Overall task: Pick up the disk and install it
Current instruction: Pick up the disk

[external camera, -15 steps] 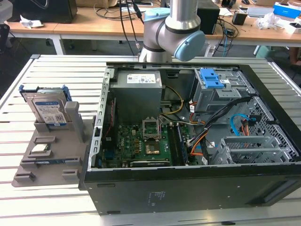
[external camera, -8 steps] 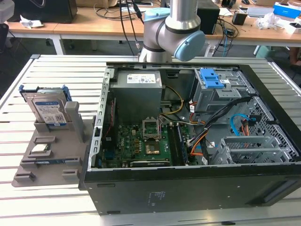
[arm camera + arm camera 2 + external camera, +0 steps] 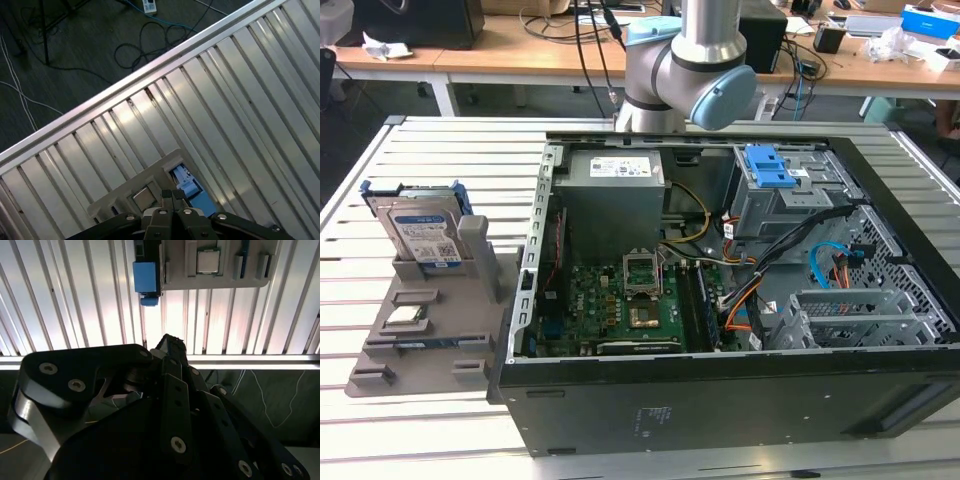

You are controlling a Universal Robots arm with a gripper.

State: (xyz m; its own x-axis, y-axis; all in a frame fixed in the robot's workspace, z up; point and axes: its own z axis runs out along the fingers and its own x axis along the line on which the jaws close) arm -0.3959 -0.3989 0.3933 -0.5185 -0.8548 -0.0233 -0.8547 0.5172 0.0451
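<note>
The disk (image 3: 420, 233) stands on edge in a slot of the grey holder (image 3: 430, 330) at the exterior view's left, silver with a white-and-blue label and a blue bracket around it. In the second wrist view the disk (image 3: 146, 277) appears from above as a blue block, well away from my gripper (image 3: 168, 343). My gripper (image 3: 173, 194) is shut with nothing in it, and in the first wrist view it hangs high over the slatted table with the disk (image 3: 189, 186) just beyond its tips.
The open computer case (image 3: 720, 400) fills the middle of the table. Inside it are a grey drive cage with a blue latch (image 3: 768, 170) and loose cables (image 3: 820, 265). A square processor chip (image 3: 405, 318) lies on the holder. The arm's elbow (image 3: 685, 70) rises behind the case.
</note>
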